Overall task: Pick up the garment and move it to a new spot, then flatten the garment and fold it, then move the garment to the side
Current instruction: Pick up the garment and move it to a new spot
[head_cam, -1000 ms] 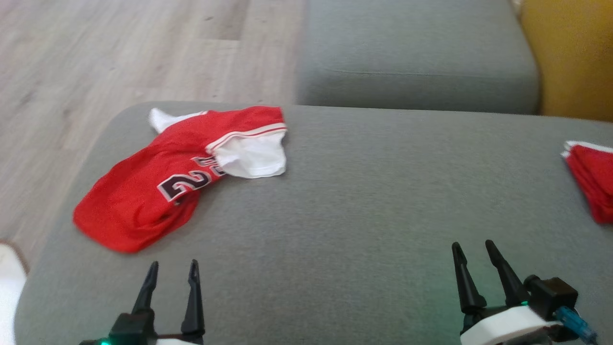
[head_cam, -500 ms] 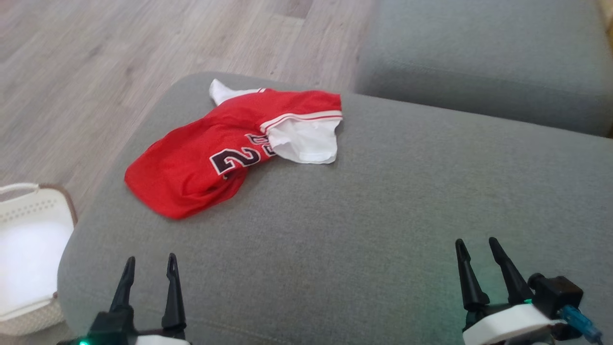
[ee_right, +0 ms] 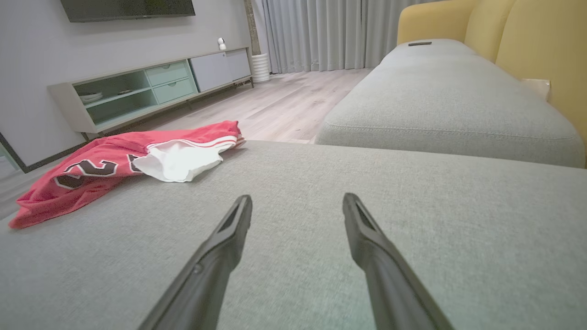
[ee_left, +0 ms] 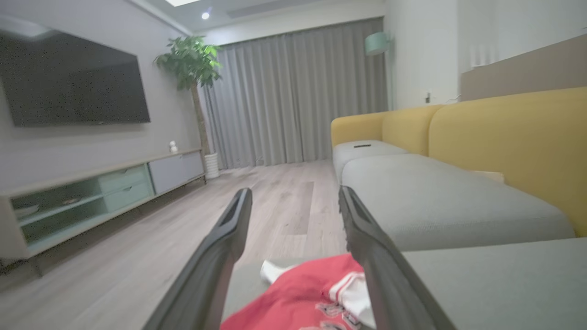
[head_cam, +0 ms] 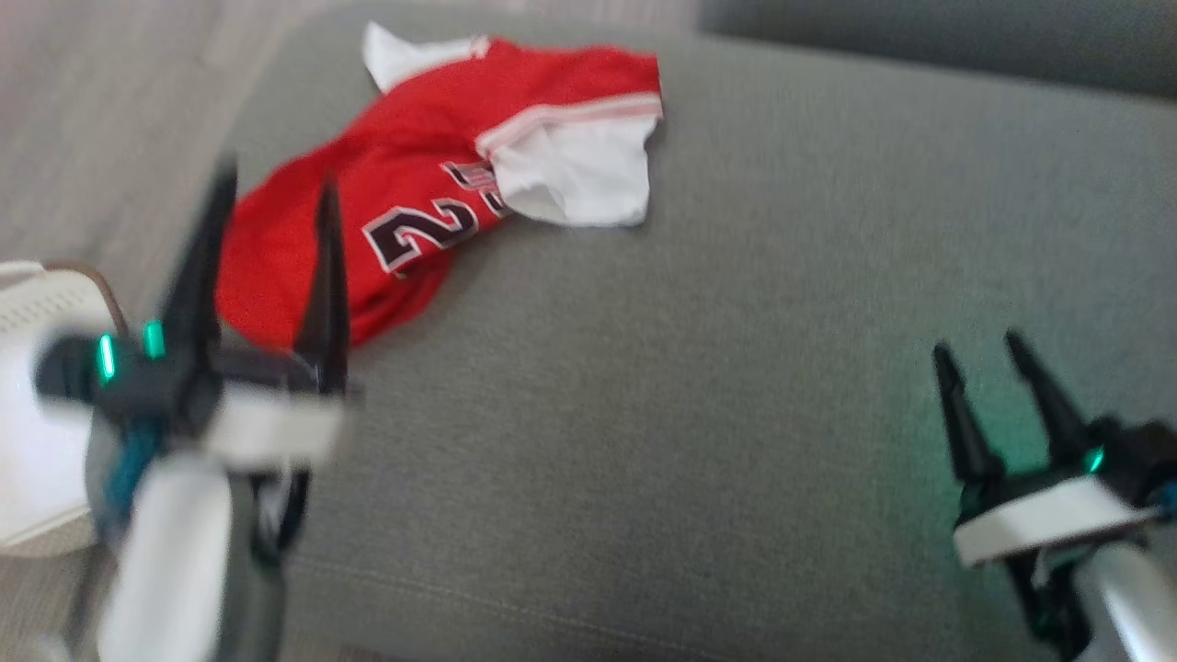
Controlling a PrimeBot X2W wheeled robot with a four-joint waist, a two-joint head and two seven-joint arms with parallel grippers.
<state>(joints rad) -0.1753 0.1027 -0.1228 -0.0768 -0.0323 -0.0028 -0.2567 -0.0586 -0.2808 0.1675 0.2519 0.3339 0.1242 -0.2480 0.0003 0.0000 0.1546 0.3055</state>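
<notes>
While the head view sets the red garment (head_cam: 368, 211) at the far left corner of the grey sofa cushion (head_cam: 690, 386), the left gripper (head_cam: 276, 182) spread apart just before it and the right gripper (head_cam: 975, 343) spread apart well to its right, the left wrist view adds a television (ee_left: 69, 82) and plant (ee_left: 190, 59) beyond.

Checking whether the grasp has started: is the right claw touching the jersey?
Apart. The right wrist view shows a stretch of bare grey cushion between the right claw and the jersey.
</notes>
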